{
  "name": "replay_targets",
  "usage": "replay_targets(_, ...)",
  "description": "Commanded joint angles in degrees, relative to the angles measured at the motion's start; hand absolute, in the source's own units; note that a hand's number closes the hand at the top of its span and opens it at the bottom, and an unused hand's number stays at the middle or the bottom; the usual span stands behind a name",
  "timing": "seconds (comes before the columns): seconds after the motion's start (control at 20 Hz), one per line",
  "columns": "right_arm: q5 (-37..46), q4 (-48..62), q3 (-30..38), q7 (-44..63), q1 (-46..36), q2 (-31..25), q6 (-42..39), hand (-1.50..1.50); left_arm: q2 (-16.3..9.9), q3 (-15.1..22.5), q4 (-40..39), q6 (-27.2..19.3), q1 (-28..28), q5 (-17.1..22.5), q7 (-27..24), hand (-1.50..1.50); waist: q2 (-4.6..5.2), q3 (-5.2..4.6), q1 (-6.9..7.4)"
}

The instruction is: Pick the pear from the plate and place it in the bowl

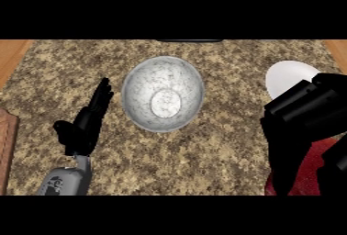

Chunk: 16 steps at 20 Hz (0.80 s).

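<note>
We see a speckled brown-and-tan granite counter point(224, 151) filling nearly the whole head view, and we place everything against the bowl. Wood shows at the far corners left and right of the bowl, and a darker wooden edge point(7, 151) runs along the view's left border, below and left of the bowl. A thin dark strip point(190, 40) sits at the counter's far edge, straight beyond the bowl.

The bowl point(163, 93) is grey marbled, round, near the middle of the counter, with a pale oval base inside and nothing in it.

Right of the bowl, the right hand point(305, 108) bulks large and black over the near part of a white plate point(288, 75); only the plate's far rim shows. We cannot tell how the right hand's fingers stand, open or curled. A dark red patch point(318, 160) shows below that hand, near the lower right.

Left of the bowl, well apart from it, the left hand point(85, 126) rests open, fingers straight and close together pointing up, thumb out to the side, on a grey forearm.

The pear is not visible to us; it is not in the bowl, and the plate's hidden part is covered by the right hand.
</note>
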<state>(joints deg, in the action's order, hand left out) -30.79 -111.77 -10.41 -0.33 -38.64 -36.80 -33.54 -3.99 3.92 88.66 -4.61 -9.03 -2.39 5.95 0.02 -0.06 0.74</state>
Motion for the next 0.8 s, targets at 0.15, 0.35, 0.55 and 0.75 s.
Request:
replay_targets(0.15,25.0,6.6,-5.5,-3.8,-6.8,7.6,4.4,1.50,2.1,2.5,-0.4,-1.2,2.2,-2.3,-3.3,0.00,0.30,0.03,0.88)
replay_targets(0.35,36.7,18.1,-9.1,-10.8,-11.2,13.3,7.8,1.50,1.7,1.0,-0.8,-0.6,-1.6,-0.9,0.4,0.00,0.49,0.04,1.22)
replay_targets(0.55,42.1,28.2,-10.1,-16.1,-12.3,17.3,10.0,1.50,0.5,-0.4,1.2,-0.5,-2.3,-0.6,2.0,0.00,0.25,0.06,0.42)
replay_targets(0.75,50.0,41.7,-10.8,-24.1,-16.4,20.8,15.4,1.50,2.2,1.2,-2.0,-0.2,0.7,-1.2,-3.2,0.00,0.44,0.04,0.80)
